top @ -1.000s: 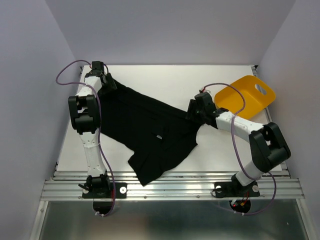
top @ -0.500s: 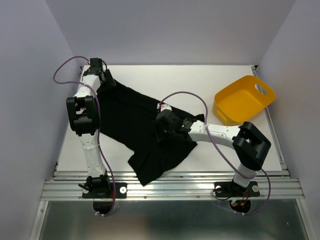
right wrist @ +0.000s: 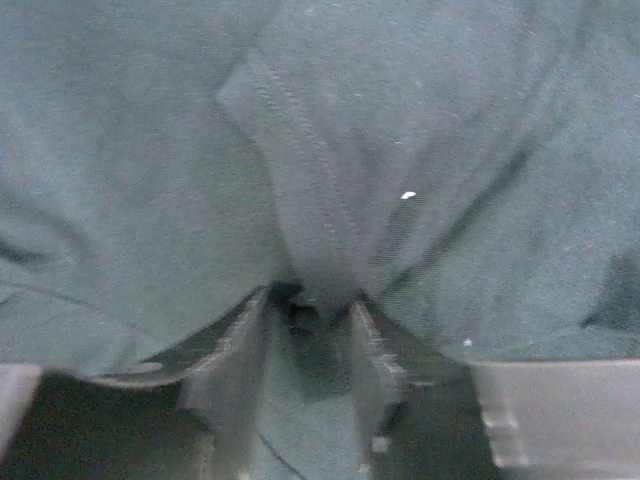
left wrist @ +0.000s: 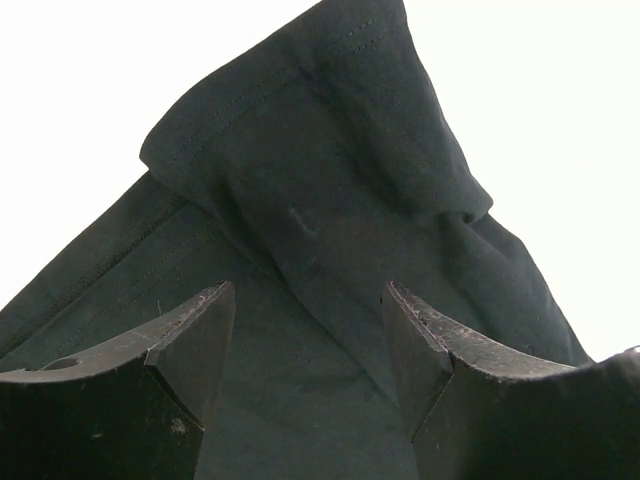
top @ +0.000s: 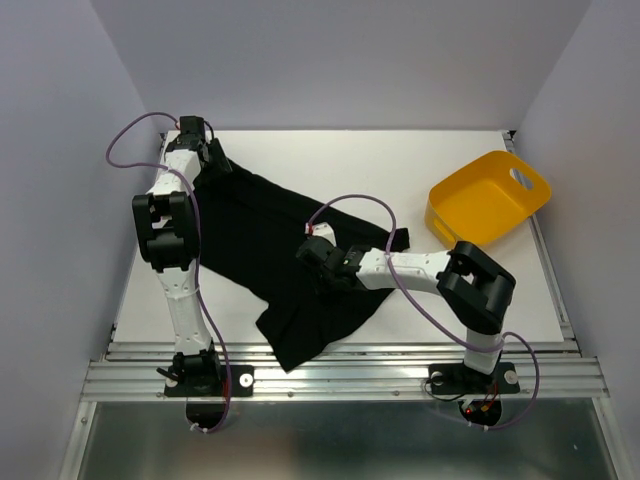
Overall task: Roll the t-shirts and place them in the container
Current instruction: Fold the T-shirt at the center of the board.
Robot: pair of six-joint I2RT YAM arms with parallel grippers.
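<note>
The black t-shirt (top: 265, 235) lies crumpled and spread on the white table (top: 400, 165), running from the far left corner towards the near middle. We see the right jaws low on its middle, narrowed around a raised fold of cloth that sits between them. Whether they pinch it we cannot tell. The left jaws stand wide apart over a stitched edge at the far left corner, holding nothing. A yellow tub (top: 487, 198) sits far right, apart from the shirt. Pale walls (top: 350, 60) enclose the table.
</note>
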